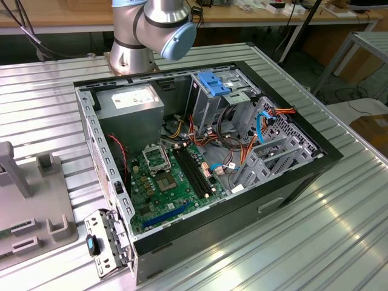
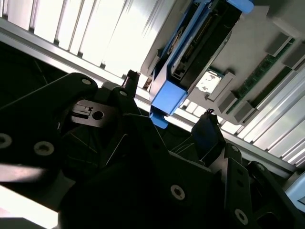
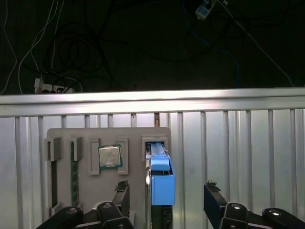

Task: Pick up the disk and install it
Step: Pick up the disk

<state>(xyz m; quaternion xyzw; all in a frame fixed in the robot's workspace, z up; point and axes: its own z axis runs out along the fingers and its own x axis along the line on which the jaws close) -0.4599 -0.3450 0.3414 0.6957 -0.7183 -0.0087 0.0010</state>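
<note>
Fingers (image 3: 122, 193) spread open, disk (image 3: 162, 183) standing on edge between them.

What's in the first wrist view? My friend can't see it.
The open claw hangs with a finger on each side of the blue-railed disk, which stands on edge in a grey holder on a ribbed metal table. A processor chip sits beside it.

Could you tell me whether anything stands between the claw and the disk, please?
Nothing visible does: in the first wrist view the disk stands on edge in a grey holder, with bare gaps to the fingers of the open claw flanking it.
</note>
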